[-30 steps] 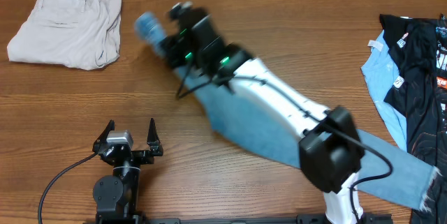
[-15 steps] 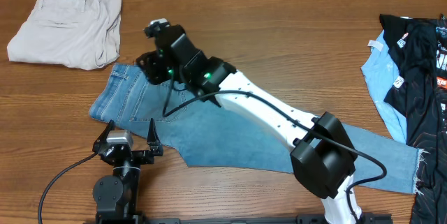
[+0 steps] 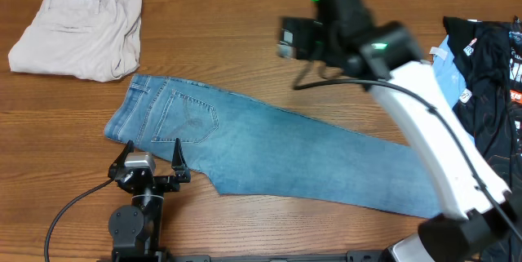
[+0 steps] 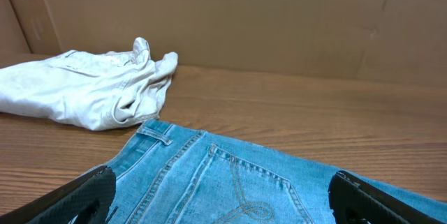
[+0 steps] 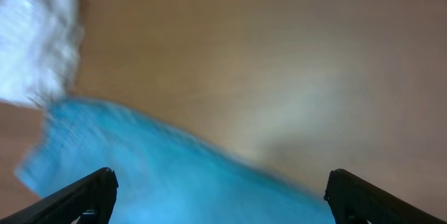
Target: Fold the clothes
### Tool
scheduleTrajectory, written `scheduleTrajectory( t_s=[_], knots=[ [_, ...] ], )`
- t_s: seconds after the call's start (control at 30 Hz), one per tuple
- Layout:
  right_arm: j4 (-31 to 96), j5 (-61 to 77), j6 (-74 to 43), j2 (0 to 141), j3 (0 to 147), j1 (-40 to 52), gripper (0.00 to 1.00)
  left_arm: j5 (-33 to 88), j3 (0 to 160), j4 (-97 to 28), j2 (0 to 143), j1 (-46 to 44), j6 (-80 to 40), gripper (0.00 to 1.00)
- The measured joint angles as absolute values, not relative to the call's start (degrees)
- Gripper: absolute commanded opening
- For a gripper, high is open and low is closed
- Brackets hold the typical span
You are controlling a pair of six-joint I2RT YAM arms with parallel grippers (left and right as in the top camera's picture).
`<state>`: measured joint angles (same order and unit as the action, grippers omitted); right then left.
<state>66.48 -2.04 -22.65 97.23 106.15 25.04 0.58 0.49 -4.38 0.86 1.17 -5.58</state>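
While spread flat on the desk (image 3: pixel 245 58), found the jeans (image 3: pixel 269 152) just ahead of the left tool (image 3: pixel 153 144), waist end nearest its fingertips; could not tell touching from just apart. Showed that tool wide apart and gripping nothing, with waistband and a stitched back pocket low in the left wrist view. Caught the right tool (image 3: pixel 287 37) beyond the far edge of the denim, over bare wood and clear of the cloth; showed it wide too, with nothing between its fingers in the right wrist view. Ran lengthwise from the waistband at upper left, close to the khaki trousers (image 3: pixel 77 29), down to the leg at lower right in the overhead view. Lost the leg end beneath the right arm, near the black garment (image 3: pixel 489 99). Made out little through the right wrist camera: only smeared blue cloth low left and a pale blur in the upper left corner.
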Motion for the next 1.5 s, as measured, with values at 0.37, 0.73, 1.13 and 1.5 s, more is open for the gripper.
scheduleTrajectory(
  t_s=[0.37,0.73,1.13,1.5],
  knots=[
    [77.6,-1.54,-27.46,97.03,102.8,21.02,1.0,0.58,0.49,-4.38,0.86,1.17,-5.58,1.0],
    [67.42,-1.52,-32.16,97.19,100.09,20.97,1.0,0.58,0.49,-4.38,0.86,1.17,-5.58,1.0],
    [67.35,-1.54,-32.77,97.19,99.98,20.99,1.0,0.64,0.47,-2.26,0.86,1.17,-5.63,1.0],
    [67.24,-1.52,-32.82,97.19,99.94,20.99,1.0,11.14,0.95,4.45,0.97,1.17,-4.64,1.0]
  ],
)
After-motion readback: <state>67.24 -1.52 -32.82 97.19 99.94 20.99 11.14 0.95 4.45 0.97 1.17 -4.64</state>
